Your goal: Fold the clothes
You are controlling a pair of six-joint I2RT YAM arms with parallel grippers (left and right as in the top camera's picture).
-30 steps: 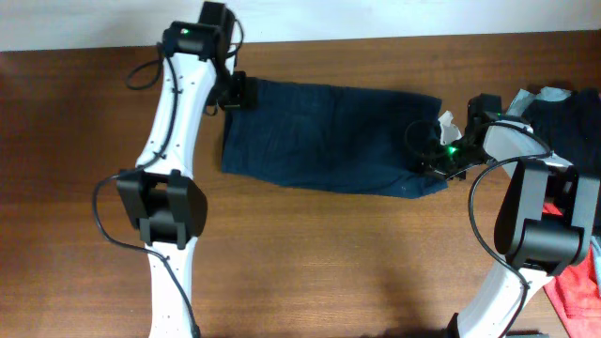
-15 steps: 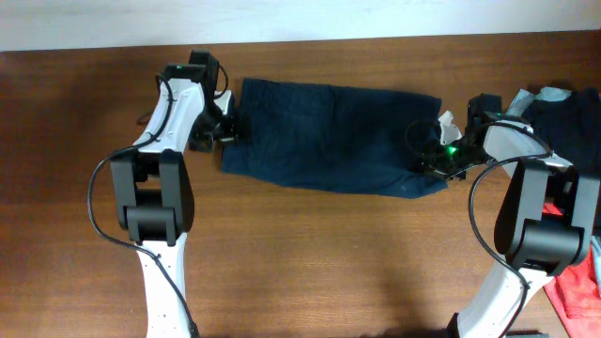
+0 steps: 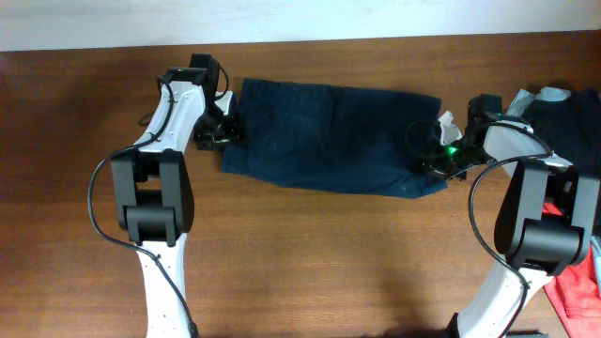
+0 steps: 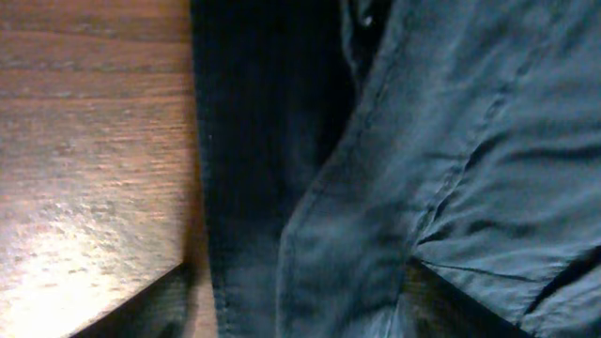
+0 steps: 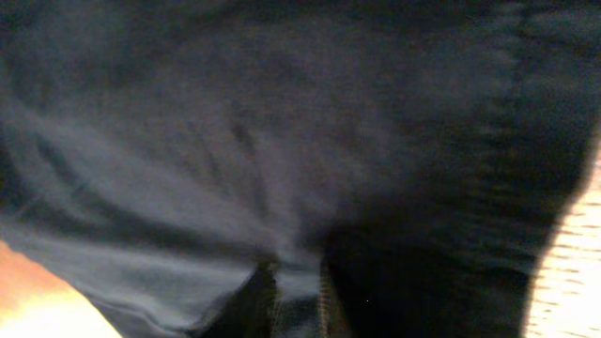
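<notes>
Overhead: left pincer [image 3: 227, 132] agape astride one end of shorts [image 3: 329, 136]; right pincer [image 3: 429, 161] part open at other end

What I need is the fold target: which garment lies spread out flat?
The dark navy shorts, laid out flat in the middle. The navy heap at the right edge is bunched up, and the red garment sits crumpled.

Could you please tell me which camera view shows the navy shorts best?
The overhead view: the navy shorts lie spread on the table with almost their whole outline visible. The left wrist view shows only a patch with seams and an edge; the right wrist view, blurred dark fabric.
</notes>
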